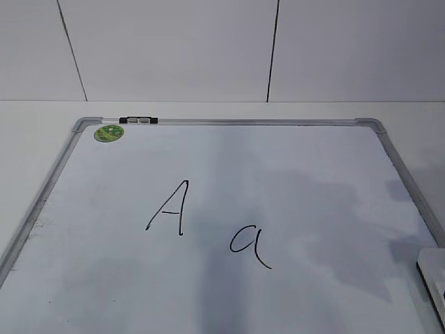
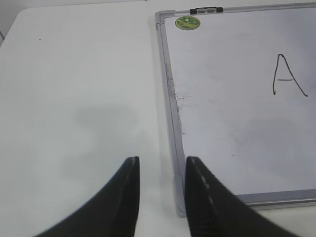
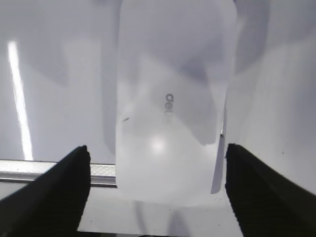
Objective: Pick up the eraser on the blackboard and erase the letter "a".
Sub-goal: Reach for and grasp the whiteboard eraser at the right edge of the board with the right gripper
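The right hand (image 3: 155, 163) hovers wide open, straddling the white eraser (image 3: 173, 98) at the blackboard's (image 1: 389, 156) near-right edge. Next it likely must close. The lowercase "a" (image 1: 250, 245) remains unerased.

Eraser: white rounded-rectangular plastic eraser (image 3: 175, 98) with small grey lettering on top, lying flat, printed side up, at the board's 4 o'clock edge; one end overhangs the frame rail; only a corner shows in the exterior view.
Blackboard: large white dry-erase board with grey metal frame (image 1: 229, 122), flat on the counter, rounded corner caps.
Letter "a": small handwritten lowercase "a" in thin black marker (image 1: 249, 243), intact, just past board centre toward 5 o'clock.
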Tool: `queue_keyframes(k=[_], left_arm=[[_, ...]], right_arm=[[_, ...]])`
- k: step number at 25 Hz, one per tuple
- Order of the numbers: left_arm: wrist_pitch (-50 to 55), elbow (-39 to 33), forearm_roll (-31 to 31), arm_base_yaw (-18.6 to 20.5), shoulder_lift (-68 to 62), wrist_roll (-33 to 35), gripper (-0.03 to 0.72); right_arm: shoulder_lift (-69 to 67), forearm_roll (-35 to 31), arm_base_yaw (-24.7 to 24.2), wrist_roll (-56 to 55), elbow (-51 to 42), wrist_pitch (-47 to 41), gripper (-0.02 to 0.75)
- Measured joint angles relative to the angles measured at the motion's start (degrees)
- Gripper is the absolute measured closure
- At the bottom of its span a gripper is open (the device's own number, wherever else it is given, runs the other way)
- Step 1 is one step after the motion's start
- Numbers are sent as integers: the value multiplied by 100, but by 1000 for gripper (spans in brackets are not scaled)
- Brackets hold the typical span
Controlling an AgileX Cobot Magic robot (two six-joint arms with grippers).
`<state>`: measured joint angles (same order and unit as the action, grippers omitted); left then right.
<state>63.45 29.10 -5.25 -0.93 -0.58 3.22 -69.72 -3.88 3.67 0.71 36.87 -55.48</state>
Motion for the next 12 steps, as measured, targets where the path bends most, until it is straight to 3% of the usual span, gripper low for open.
queue_keyframes(k=[12], left_arm=[[0,0,0,0,0,0,454]], right_arm=[[-396,110,0,-273,29,250,63]])
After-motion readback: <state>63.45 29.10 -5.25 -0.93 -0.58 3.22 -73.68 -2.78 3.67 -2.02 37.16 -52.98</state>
